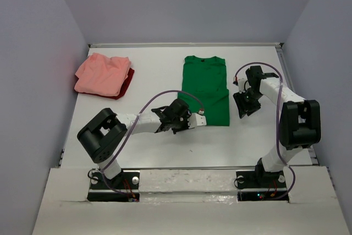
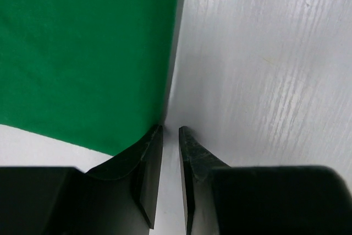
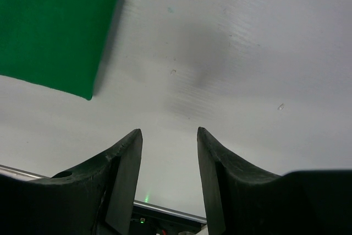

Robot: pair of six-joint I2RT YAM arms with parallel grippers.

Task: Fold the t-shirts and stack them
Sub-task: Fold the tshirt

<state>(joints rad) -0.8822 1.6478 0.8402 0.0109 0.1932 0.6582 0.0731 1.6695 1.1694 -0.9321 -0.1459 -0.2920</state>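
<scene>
The bright green t-shirt (image 1: 206, 89) lies flat in the middle of the table, folded into a long strip. My left gripper (image 1: 190, 120) is low at its near left corner. In the left wrist view the green cloth (image 2: 82, 53) ends right at the fingertips of the left gripper (image 2: 170, 127), which is open by a narrow gap showing only bare table. My right gripper (image 1: 246, 103) hovers just right of the shirt, open and empty (image 3: 169, 131), with a green corner (image 3: 49, 26) off to its left. A salmon-pink t-shirt (image 1: 102, 74) lies folded on dark red cloth (image 1: 127, 83) at the back left.
White table (image 1: 154, 81) enclosed by pale walls on three sides. A metal rail (image 1: 187, 168) runs along the near edge, with both arm bases on its near side.
</scene>
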